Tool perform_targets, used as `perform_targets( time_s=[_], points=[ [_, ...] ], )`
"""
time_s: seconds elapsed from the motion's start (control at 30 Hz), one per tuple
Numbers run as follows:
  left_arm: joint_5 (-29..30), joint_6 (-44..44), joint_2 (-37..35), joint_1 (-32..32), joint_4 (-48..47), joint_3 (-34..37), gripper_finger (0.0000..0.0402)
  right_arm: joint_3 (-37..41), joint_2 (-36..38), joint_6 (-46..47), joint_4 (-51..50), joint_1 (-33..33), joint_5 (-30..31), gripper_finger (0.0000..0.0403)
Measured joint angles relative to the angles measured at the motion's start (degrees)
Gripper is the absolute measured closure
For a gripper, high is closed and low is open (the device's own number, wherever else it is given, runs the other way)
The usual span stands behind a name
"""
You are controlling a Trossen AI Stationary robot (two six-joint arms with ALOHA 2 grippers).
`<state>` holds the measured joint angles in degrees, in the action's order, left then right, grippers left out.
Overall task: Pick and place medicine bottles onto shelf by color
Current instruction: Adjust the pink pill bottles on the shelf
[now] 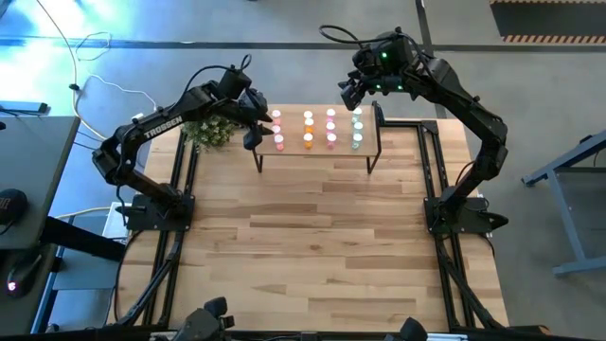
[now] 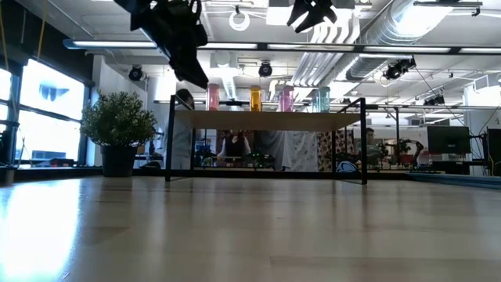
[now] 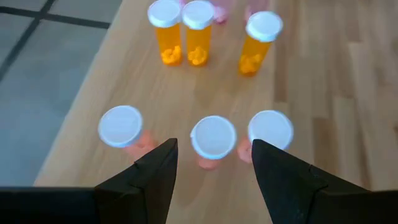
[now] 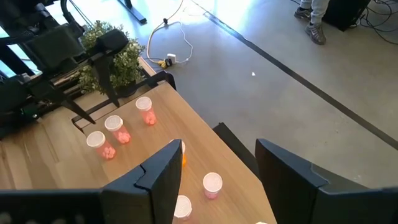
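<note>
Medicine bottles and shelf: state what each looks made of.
Medicine bottles: probably translucent tinted plastic, since the contents show through the walls; matte white caps, likely plastic. Shelf: light wood board with visible grain in the left wrist view, on thin black legs, seemingly metal.

The shelf [image 1: 317, 152] stands at the desk's [image 1: 312, 246] far edge. Medicine bottles [image 1: 319, 129] stand in rows on it. A potted plant [image 1: 210, 133] sits left of the shelf.

At upper centre of the high view, the shelf [image 1: 317, 150] stands on the wooden table [image 1: 312, 246], carrying the medicine bottles [image 1: 319, 130] in colour columns; a potted plant [image 1: 210, 132] sits left.
</note>
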<state>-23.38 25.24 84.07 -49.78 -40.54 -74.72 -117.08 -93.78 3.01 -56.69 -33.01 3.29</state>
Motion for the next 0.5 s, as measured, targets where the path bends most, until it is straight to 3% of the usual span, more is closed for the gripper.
perform_targets(
  time_s=[0.1,0.37,0.5],
  points=[
    [3.27,0.28,0.00,0.69,0.03,0.00,0.0207,0.00,0.00,0.00,-0.04,0.00,-0.02,0.0208],
    [3.79,0.24,0.02,1.52,0.05,0.00,0.0207,0.00,0.00,0.01,-0.02,0.02,-0.01,0.0208],
    [7.11,0.46,0.04,2.23,0.08,0.00,0.0207,0.00,0.00,0.02,-0.01,0.00,-0.02,0.0208]
  ],
)
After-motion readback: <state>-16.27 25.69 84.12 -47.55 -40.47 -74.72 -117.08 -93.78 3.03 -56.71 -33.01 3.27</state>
